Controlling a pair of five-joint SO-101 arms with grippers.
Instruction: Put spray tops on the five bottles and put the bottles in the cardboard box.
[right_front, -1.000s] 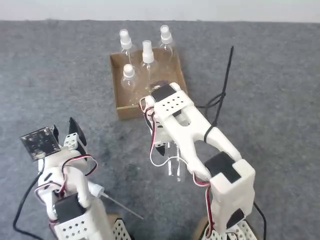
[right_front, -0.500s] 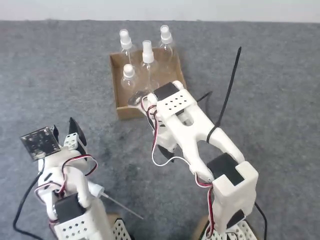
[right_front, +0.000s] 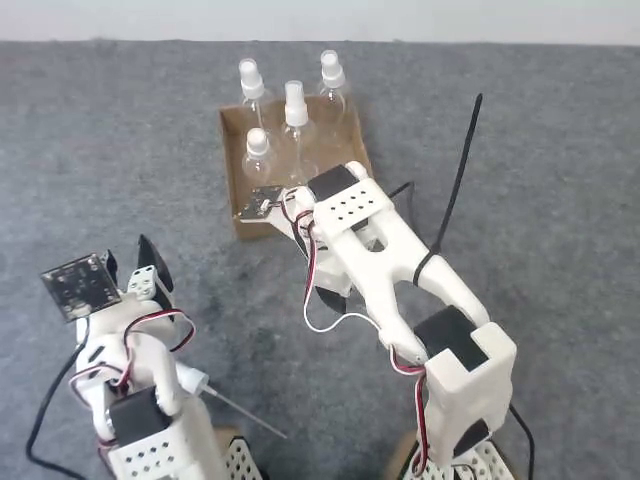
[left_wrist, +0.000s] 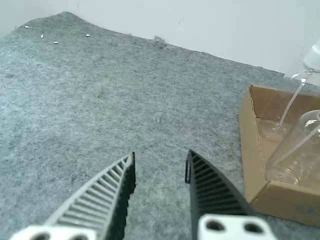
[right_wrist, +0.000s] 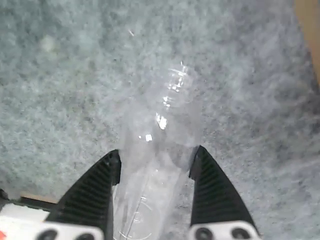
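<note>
Right gripper (right_wrist: 156, 152) clamps a clear bottle (right_wrist: 165, 115) between its fingers over grey felt (right_wrist: 60, 75), at the near edge of the box (right_front: 250, 226), upper centre of the high view. Left gripper (left_wrist: 160, 156) hangs with fingers apart, holding nothing.

Four spray-topped bottles (right_front: 257, 152) stand in the cardboard box (right_front: 231, 160); the right arm (right_front: 370, 240) stretches to its near edge.

Four bottles (right_front: 258, 150) stand in the cardboard box (right_front: 232, 170) at far centre, the farthest perhaps behind it. The right gripper (right_wrist: 156, 151) holds a fifth bottle (right_wrist: 162, 120) by the box's near edge; the left gripper (left_wrist: 160, 155) sits near left.
</note>
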